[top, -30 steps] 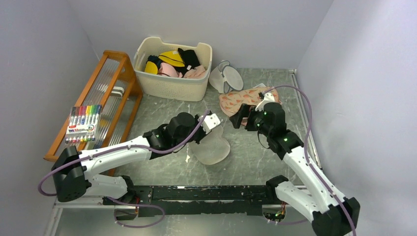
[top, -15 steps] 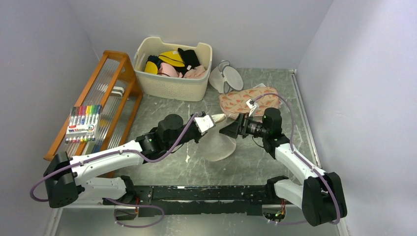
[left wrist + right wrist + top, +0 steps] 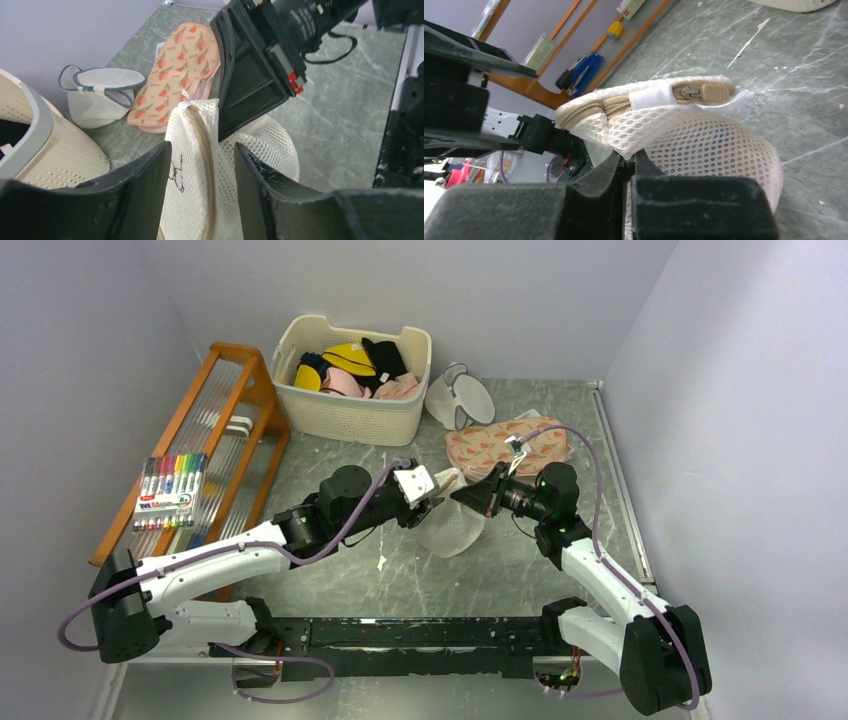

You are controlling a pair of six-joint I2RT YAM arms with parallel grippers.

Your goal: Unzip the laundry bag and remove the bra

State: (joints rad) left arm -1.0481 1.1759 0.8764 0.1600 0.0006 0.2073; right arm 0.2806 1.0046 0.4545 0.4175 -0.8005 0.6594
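The laundry bag (image 3: 452, 528), white mesh with a cream zip rim, hangs tilted between both arms. My right gripper (image 3: 629, 159) is shut on a fold of its mesh just below the rim, and the tan zip pull (image 3: 708, 91) sits above it at the closed end. My left gripper (image 3: 202, 175) is open and straddles the rim, the black outline on the lid (image 3: 177, 172) beside its left finger. In the top view the left gripper (image 3: 428, 498) and right gripper (image 3: 470, 498) face each other across the bag's top. The bra is hidden.
A cream basket (image 3: 345, 415) of garments stands at the back. A wooden rack (image 3: 215, 425) and a marker pack (image 3: 168, 492) lie at the left. A plain mesh bag (image 3: 458, 398) and a pink pouch (image 3: 510, 445) lie behind the right gripper.
My right gripper swung in and closed on the bag's mesh. My left gripper let go and opened. The bag hung from my left gripper and now hangs from my right.
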